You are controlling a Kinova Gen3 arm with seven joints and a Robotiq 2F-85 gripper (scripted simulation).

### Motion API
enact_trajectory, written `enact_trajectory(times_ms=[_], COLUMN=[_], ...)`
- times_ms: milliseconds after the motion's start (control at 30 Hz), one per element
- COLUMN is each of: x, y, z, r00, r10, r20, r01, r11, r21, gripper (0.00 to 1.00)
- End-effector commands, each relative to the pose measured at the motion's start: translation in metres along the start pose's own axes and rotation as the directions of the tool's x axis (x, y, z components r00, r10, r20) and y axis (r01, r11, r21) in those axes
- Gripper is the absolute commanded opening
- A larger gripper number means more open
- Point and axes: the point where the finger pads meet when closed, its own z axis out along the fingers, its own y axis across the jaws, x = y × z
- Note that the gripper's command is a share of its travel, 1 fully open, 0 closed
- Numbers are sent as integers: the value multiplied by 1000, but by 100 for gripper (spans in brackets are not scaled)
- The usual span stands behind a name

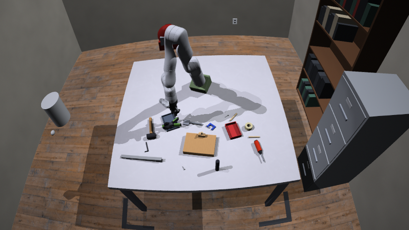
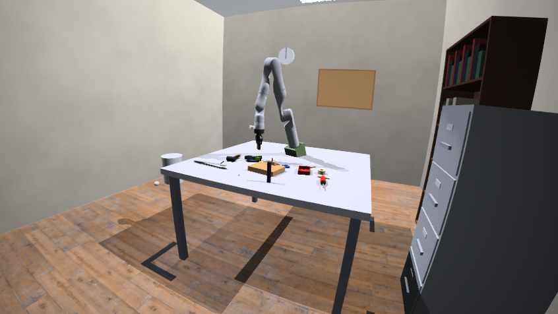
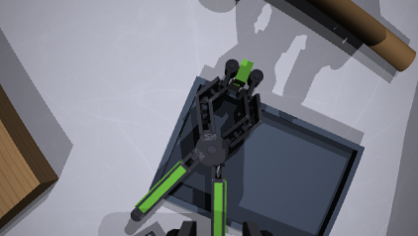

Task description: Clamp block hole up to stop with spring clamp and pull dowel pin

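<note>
The green-and-black spring clamp point(image 1: 168, 124) point(image 2: 253, 157) point(image 3: 211, 149) lies across one side of the dark blue-grey tray point(image 1: 167, 117) point(image 3: 297, 161), its jaws and handles reaching over the rim. My gripper point(image 1: 176, 112) point(image 2: 258, 148) point(image 3: 219, 230) is partly open and empty, above the clamp's handle side; a gap shows between its fingertips. The bench board point(image 1: 200, 146) point(image 2: 265, 169) point(image 3: 20, 169) lies to the clamp's right in the top view, with the small wooden block point(image 1: 201, 135) at its back edge. Stop, pin and anything between stop and block are too small to tell apart.
A hammer point(image 1: 150, 125) point(image 3: 357, 22) lies beside the tray. A grey wrench-like tool point(image 1: 194, 123), a blue C-shaped piece point(image 1: 211, 125) and a red tray point(image 1: 233, 130) are on the other side. A black cylinder point(image 1: 217, 165) point(image 2: 268, 172) stands in front of the board.
</note>
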Motion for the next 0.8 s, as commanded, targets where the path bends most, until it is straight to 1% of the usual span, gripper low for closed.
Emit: enact_trajectory(times_ms=[0, 767], x=[0, 0], y=[0, 0], z=[1, 6], r00=[1000, 1000], r10=[0, 0], r20=[0, 0], r01=[0, 0], r11=[1000, 1000], r21=[1, 1], gripper=[34, 34])
